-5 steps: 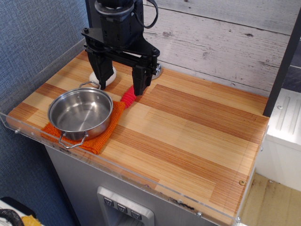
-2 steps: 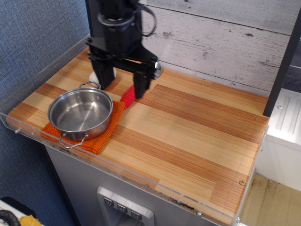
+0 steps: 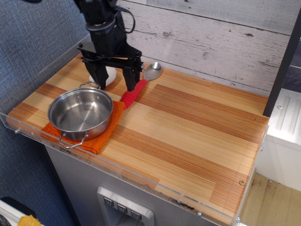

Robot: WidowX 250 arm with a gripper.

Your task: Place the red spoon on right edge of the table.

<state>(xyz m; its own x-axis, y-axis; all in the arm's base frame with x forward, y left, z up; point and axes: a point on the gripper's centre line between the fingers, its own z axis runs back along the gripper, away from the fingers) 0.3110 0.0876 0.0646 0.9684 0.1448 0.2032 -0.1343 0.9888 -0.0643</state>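
Observation:
The red spoon (image 3: 134, 92) lies on the table (image 3: 188, 127) at the back left, red handle pointing toward the pot and silver bowl toward the back wall. My gripper (image 3: 115, 84) hangs open and empty just left of the spoon. Its right finger (image 3: 131, 79) stands close beside the upper part of the handle, and its left finger (image 3: 97, 77) is near the pot's back handle. I cannot tell whether the right finger touches the spoon.
A steel pot (image 3: 80, 113) sits on an orange cloth (image 3: 101, 139) at the front left; the spoon handle's end rests at the cloth's corner. A white round object (image 3: 111, 75) stands behind the gripper. A clear acrylic rim (image 3: 141, 175) edges the table.
The gripper has moved left and toward the back wall, and the spoon's silver bowl now shows. The spoon has not moved.

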